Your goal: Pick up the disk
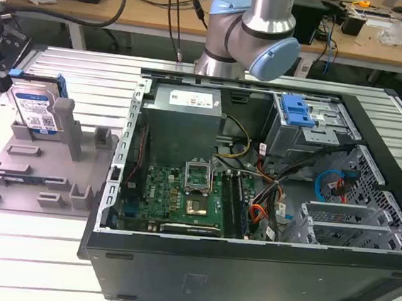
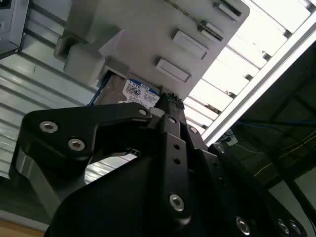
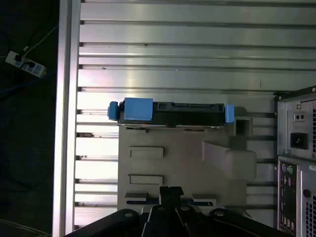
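The disk [image 1: 37, 110] stands upright on its edge in a slot of a grey fixture [image 1: 35, 170] at the exterior view's left, its white-and-blue label facing forward. In the first wrist view I look down on the disk's [image 3: 170, 109] thin top edge, with blue rail pieces at both ends. My gripper [image 3: 170, 190] hangs well above the fixture, apart from the disk, its black fingers pressed together with nothing between them. In the second wrist view the gripper [image 2: 168, 98] points toward the disk's label [image 2: 140, 94], which peeks out behind the fixture.
An open computer case [image 1: 253, 198] lies on the slatted metal table, at the exterior view's right of the fixture. It holds a grey power supply [image 1: 187, 113] and a blue bracket [image 1: 296, 110]. The table's edge [image 3: 69, 123] runs close beside the fixture.
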Robot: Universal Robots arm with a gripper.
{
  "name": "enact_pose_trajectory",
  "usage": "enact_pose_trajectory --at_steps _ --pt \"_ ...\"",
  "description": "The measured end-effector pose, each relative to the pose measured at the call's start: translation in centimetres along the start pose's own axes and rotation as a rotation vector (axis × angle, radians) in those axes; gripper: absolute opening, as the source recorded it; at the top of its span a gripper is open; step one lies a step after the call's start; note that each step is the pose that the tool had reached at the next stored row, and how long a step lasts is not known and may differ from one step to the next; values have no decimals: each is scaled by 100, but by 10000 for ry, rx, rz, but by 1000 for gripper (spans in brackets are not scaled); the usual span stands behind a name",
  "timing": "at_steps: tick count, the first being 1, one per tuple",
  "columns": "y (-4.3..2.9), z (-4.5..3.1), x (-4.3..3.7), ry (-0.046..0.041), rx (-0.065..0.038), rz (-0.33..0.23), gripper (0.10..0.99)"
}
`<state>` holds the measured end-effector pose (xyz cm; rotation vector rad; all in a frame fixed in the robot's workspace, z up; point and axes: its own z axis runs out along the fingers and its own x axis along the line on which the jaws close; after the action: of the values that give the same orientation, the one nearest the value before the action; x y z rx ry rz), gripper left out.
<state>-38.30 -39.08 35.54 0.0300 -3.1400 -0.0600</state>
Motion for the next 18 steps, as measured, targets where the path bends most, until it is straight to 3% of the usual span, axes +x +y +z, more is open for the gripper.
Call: enact_pose_trajectory --at_steps 5,8,10,18 --pt "0 0 0 0 0 -4 106" --pt "0 1 0 24 0 -653 106" --pt "0 1 0 57 1 -1499 106" --pt "0 4 0 147 2 -3829 106"
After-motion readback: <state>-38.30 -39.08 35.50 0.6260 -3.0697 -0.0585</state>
